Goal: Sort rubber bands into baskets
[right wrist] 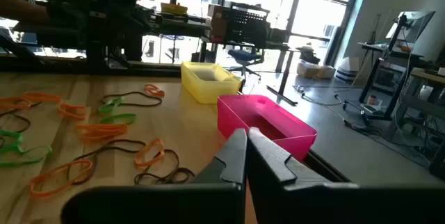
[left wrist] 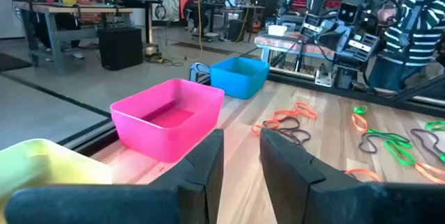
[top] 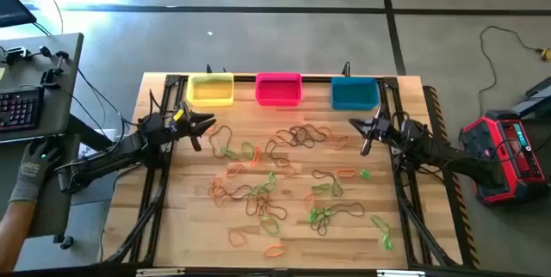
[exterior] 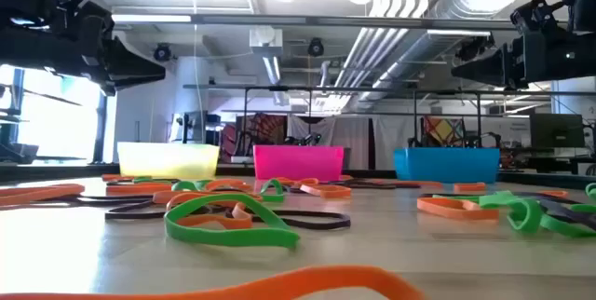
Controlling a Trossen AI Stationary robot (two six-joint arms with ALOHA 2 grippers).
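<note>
Nearest, the rubber bands (top: 275, 187) lie scattered over the counter (top: 185, 243) — green, orange and dark ones, mixed together. Above them hang the two grippers: the left gripper (top: 205, 126) has its fingers slightly apart and holds nothing, the right gripper (top: 360, 127) has its fingers clenched on nothing. Farthest, at the back edge, stand the yellow basket (top: 211, 89), the pink basket (top: 278, 89) and the blue basket (top: 355, 94) — no band is visible inside them, so I judge the sorting is nearly all left to do.

grey concrete floor (top: 284, 36), ceiling ducts (exterior: 410, 20), big windows (right wrist: 278, 15)
</note>
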